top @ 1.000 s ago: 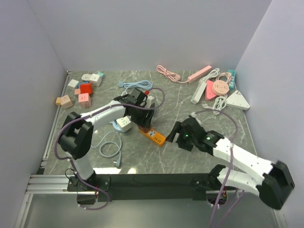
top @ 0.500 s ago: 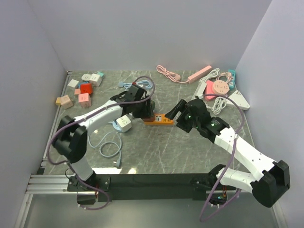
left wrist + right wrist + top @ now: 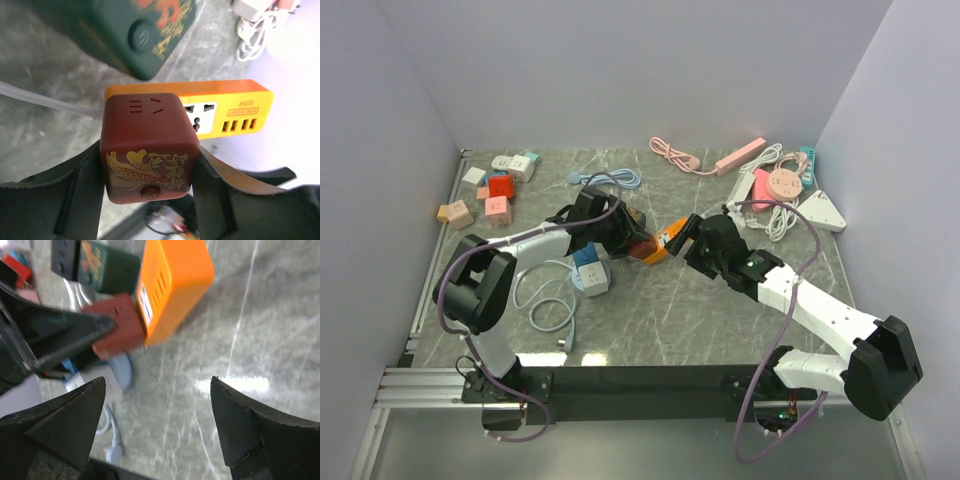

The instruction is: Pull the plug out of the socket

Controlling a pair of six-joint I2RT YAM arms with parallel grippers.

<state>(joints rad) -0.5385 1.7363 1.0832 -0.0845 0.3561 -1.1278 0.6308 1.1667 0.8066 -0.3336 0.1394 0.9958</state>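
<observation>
A dark red cube plug [image 3: 149, 145] with a gold fish print is clamped between my left gripper's [image 3: 149, 172] fingers. Its far face sits against the orange power strip [image 3: 220, 107]. In the top view the left gripper [image 3: 620, 226] holds the plug at mid-table with the orange strip [image 3: 656, 247] slanting to its right. My right gripper [image 3: 684, 236] is at the strip's right end. In the right wrist view the right gripper [image 3: 160, 410] is wide open and empty, with the orange strip [image 3: 172, 282] and the red plug [image 3: 117, 332] beyond its fingertips.
A dark green cube adapter [image 3: 135, 30] lies just behind the strip. A blue-and-white cube [image 3: 590, 272] with a pale blue cable [image 3: 545, 305] lies at near left. Coloured cubes [image 3: 495, 190] sit at back left. Pink [image 3: 738, 155] and white power strips [image 3: 780, 190] sit at back right.
The orange strip with the red plug has moved from the near middle toward the table centre and turned. My right gripper has followed it up and back. The blue-and-white cube has shifted right.
</observation>
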